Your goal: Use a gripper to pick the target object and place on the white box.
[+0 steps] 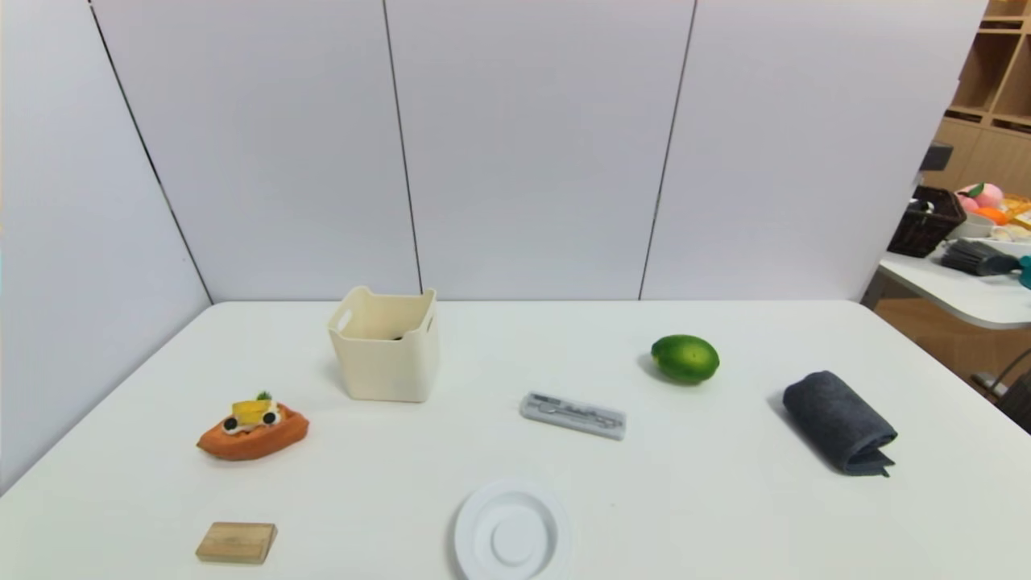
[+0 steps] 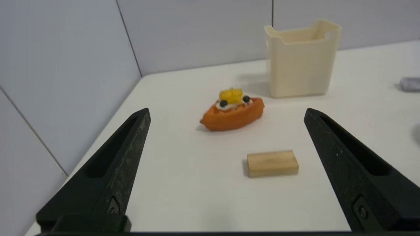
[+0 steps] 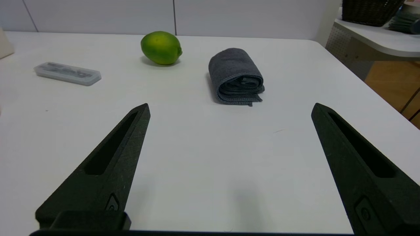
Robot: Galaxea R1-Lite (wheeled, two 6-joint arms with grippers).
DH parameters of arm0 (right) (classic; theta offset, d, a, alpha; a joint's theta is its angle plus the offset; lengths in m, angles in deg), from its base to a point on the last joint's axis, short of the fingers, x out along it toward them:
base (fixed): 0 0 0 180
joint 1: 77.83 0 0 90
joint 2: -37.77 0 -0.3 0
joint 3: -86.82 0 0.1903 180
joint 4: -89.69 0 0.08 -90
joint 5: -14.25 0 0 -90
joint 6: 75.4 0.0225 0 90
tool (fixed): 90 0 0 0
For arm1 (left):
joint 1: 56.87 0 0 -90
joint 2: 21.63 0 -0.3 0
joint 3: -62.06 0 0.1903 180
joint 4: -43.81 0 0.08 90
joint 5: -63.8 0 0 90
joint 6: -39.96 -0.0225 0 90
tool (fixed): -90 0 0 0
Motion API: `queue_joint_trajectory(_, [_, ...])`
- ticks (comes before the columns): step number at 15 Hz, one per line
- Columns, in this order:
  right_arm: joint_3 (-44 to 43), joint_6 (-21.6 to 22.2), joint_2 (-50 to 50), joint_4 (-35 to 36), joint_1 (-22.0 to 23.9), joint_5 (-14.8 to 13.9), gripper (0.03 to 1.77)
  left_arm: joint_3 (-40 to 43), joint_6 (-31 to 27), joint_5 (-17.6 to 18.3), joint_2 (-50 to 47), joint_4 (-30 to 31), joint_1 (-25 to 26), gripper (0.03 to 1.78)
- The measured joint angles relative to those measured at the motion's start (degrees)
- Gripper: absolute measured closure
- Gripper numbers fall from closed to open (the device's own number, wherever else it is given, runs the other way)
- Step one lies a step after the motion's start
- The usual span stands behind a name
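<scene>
The fingers of the left gripper (image 2: 227,111) stand wide apart at the near side of the table (image 1: 676,499), holding nothing. The right gripper (image 3: 231,106) also has its jaws spread and empty; it appears parked at the near right part of the table.

The relation that matters is between the left fingers and the white box (image 1: 387,370). The box stands upright near the table's back edge, left of centre, well beyond those fingers. The orange boat-shaped toy (image 1: 254,439) and the wooden block (image 1: 235,542) sit on the table's left side, nearer the robot than the box. The left arm seems the nearer one: its wrist view takes in the whole box, while the right wrist view catches only a corner.

No upright dark box shows on the open table. A small dark patch (image 1: 397,338) shows inside the white box, just over its near rim; it may be the target object, but too little is visible to be certain, and its long axis cannot be told. If it is the target, the placing looks done, and the coming move calls for no reach into the box, only for the left arm to rest clear of it.
</scene>
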Motion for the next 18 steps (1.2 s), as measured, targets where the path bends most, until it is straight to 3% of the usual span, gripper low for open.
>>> queue_joint_trajectory(3, [0.0, 0.0, 0.0, 0.0, 0.0, 0.0, 0.10, 0.0, 0.0, 1.4, -4.1, -10.6, 0.3, 0.12])
queue_joint_trajectory(11, [0.0, 0.0, 0.0, 0.0, 0.0, 0.0, 0.10, 0.0, 8.3, -2.0, -5.8, -11.1, 0.3, 0.12])
queue_joint_trajectory(18, [0.0, -0.1, 0.0, 0.0, 0.0, 0.0, 0.10, 0.0, 9.0, -2.1, -5.8, -11.0, 0.3, 0.12])
